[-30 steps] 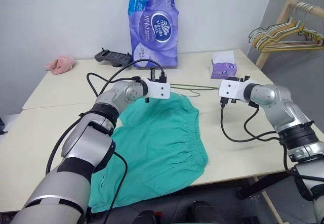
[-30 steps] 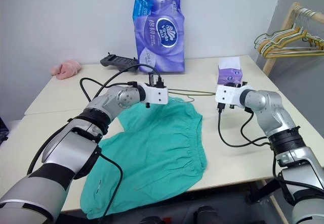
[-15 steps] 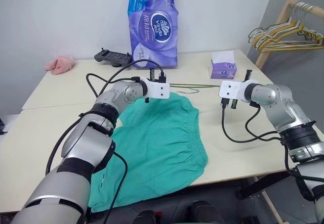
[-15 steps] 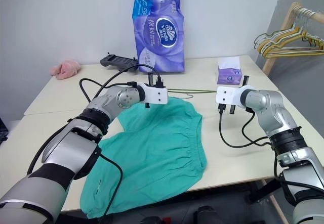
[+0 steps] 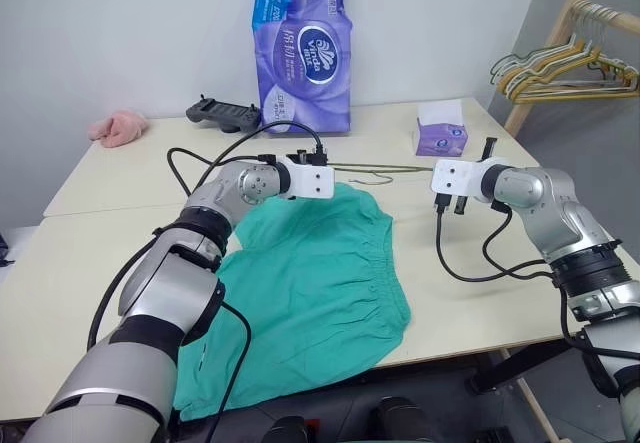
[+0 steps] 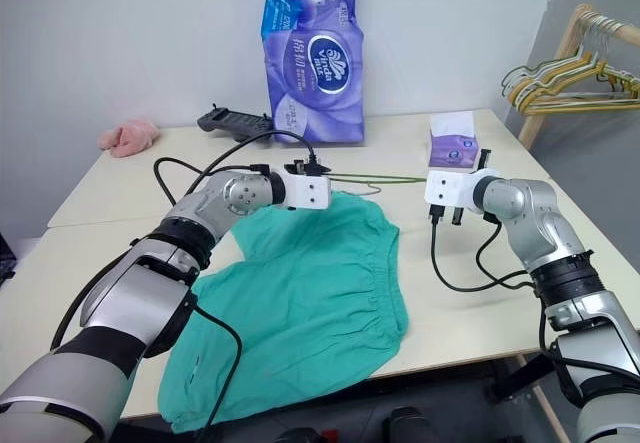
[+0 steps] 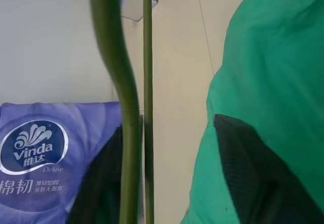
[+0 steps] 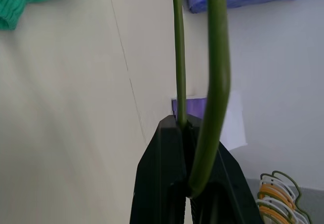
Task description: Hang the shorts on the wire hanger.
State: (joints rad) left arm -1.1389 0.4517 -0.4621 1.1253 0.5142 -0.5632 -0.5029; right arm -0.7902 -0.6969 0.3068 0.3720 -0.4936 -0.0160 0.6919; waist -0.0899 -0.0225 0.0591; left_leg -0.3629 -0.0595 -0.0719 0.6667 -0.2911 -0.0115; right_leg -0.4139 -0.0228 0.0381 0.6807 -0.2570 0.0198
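Opening up, the left gripper (image 5: 322, 171) has just let go of the hanger (image 5: 385, 171); the right gripper's (image 8: 185, 133) jaws have just clamped on its far end. Shorts (image 5: 310, 283) lie flat on the worktop (image 5: 120, 178), not yet threaded.

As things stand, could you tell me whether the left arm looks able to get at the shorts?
Probably yes. The left end effector hovers just past the far edge of the shorts, beside the wire hanger that the right end effector is shut on; nothing lies between it and the fabric.
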